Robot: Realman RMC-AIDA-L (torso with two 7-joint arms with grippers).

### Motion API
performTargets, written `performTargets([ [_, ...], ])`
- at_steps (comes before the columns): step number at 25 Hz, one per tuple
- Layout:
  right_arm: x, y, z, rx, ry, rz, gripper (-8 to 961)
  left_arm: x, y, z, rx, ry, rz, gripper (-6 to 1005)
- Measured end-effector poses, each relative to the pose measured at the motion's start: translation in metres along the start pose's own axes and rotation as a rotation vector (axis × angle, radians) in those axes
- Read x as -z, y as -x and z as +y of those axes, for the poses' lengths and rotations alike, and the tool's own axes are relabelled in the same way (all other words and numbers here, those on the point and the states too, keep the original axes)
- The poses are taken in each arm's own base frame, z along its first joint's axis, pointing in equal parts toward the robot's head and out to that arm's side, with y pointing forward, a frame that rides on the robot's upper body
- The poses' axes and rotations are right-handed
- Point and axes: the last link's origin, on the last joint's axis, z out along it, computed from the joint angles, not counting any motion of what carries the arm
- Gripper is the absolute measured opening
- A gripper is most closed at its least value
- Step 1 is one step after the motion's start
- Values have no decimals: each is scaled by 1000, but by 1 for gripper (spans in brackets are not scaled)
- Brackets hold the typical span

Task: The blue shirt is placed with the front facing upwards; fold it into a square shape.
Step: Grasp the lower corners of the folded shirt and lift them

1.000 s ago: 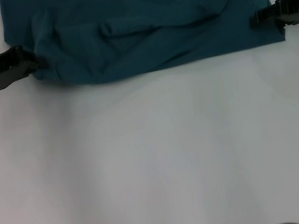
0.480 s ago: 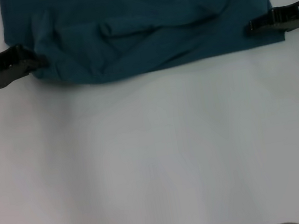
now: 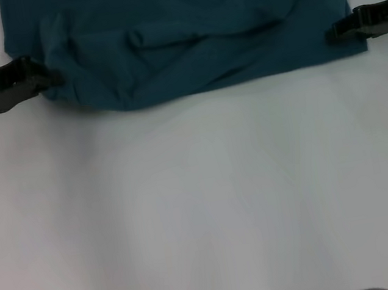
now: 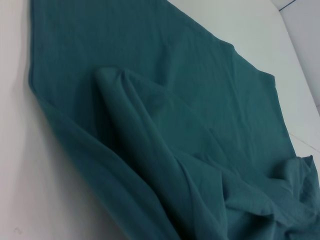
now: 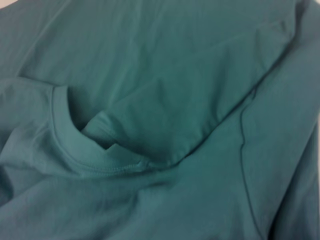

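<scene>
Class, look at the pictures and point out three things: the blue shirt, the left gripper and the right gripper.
blue shirt (image 3: 188, 19), head view, on the flat middle of the cloth.
left gripper (image 3: 49, 78), head view, tip at the shirt's bunched left edge.
right gripper (image 3: 333, 33), head view, tip at the shirt's right edge.

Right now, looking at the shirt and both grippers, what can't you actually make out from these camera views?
- The blue shirt: its far part is cut off by the head view's top edge.
- Chest lettering: not visible in any view, only plain fabric and the collar.
- Left gripper: fingertips meet the bunched cloth, grip unclear; left wrist view shows no fingers.
- Right gripper: arm cut off at the head view's right edge; dark tips too small to read.
</scene>
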Motion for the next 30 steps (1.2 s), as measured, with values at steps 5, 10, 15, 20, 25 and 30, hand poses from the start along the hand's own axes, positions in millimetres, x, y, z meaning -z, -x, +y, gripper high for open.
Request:
performTargets([
  [5,1,-2,-3,7,-17,13,480,1,0,0,4,3,2,17],
  [10,1,-2,-3,14,-20,13,354,1,-1,0,3,4,2,18],
  [15,0,-2,-3,14,-22,13,257,1,-1,0,2,4,2,18],
  [20,6,-1,-1,21,-5,31,105,2,0,1,0,10,-12,19],
  [25,33,-4,-2,25,36,88,29,14,7,0,-28,29,-95,18],
  [30,70,-12,-3,29,70,175,30,38,17,-1,-73,76,-220,18],
])
